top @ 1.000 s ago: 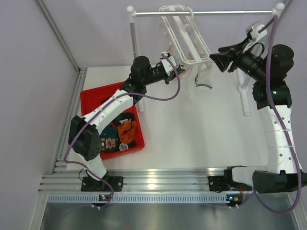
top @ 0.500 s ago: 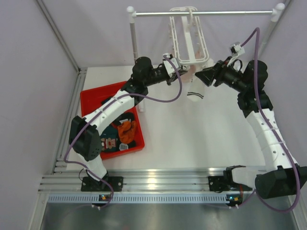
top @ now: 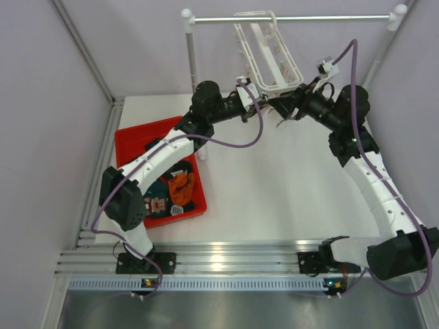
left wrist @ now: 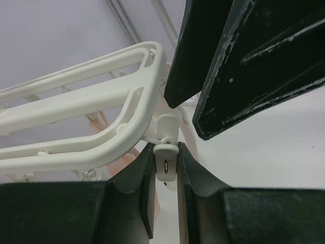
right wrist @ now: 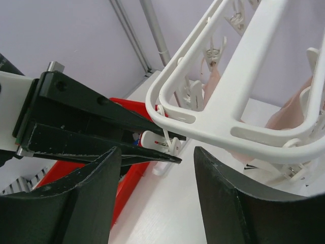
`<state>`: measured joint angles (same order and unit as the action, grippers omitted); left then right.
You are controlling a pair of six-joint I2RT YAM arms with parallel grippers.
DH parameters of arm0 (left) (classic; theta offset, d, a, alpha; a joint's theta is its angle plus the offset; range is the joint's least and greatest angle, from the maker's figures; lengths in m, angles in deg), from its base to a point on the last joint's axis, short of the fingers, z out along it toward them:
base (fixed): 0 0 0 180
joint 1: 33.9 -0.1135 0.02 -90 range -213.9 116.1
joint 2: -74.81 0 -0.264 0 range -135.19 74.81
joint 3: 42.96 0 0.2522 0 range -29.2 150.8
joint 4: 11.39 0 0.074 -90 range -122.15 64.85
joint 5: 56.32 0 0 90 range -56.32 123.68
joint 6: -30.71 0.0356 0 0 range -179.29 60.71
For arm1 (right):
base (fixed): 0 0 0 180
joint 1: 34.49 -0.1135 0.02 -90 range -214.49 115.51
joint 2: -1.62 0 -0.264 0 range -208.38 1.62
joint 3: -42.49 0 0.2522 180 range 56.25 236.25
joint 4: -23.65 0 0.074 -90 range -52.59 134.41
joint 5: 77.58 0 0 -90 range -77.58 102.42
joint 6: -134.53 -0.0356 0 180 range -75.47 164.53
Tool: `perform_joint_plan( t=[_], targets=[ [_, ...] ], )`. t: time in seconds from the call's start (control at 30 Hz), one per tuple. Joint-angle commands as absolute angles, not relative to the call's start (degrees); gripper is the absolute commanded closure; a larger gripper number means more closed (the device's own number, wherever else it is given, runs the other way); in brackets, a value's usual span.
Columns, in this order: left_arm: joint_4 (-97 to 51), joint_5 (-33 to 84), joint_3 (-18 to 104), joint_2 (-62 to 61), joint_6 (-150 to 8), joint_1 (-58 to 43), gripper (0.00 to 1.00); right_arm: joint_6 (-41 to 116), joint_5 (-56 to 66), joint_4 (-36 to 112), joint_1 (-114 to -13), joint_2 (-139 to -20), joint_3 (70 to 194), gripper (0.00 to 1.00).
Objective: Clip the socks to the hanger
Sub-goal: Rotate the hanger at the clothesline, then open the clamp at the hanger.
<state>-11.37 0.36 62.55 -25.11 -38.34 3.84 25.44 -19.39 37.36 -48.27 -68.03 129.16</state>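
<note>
The white grid hanger (top: pixel 266 49) hangs by its hook from the rail. My left gripper (top: pixel 265 101) reaches its lower corner and is shut on one dangling white clip (left wrist: pixel 165 158), with the hanger frame (left wrist: pixel 96 101) just above. My right gripper (top: pixel 284 105) faces it from the right, open and empty (right wrist: pixel 157 152), close to that same clip (right wrist: pixel 155 140). A pale pink sock (right wrist: pixel 299 104) and a white sock with a dark mark (right wrist: pixel 255 168) hang on the hanger. An orange sock (top: pixel 182 186) and a dark teal cartoon sock (top: pixel 158 203) lie in the red bin.
The red bin (top: pixel 147 128) stands at the left of the table. The metal rail (top: pixel 322 18) spans the back on white posts (top: pixel 191 58). Purple cables loop off both wrists.
My right arm has swung left and down to the hanger's lower end, close to the left gripper. The hanger has stayed about where it was. The left arm has held its place.
</note>
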Motion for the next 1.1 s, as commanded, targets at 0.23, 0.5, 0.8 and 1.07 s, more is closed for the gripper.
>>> perform_joint_plan(
  t=[0.23,0.5,0.8,1.07],
  targets=[
    [-11.17,0.89,65.64,-25.47,-37.41,4.77,0.93,26.07,-15.79,35.13,-51.71,-70.62,132.63,0.36],
    [-11.53,1.07,65.64,-25.29,-36.35,5.47,0.93,27.83,-12.29,39.06,-52.77,-72.65,135.00,0.45],
    [-10.83,2.21,65.02,-24.77,-36.44,5.65,0.93,29.15,-10.43,43.91,-52.77,-73.88,136.67,0.63],
    [-11.26,3.62,64.50,-24.24,-37.14,5.74,0.75,26.87,-12.80,42.16,-52.24,-73.79,137.02,1.00]
  ],
)
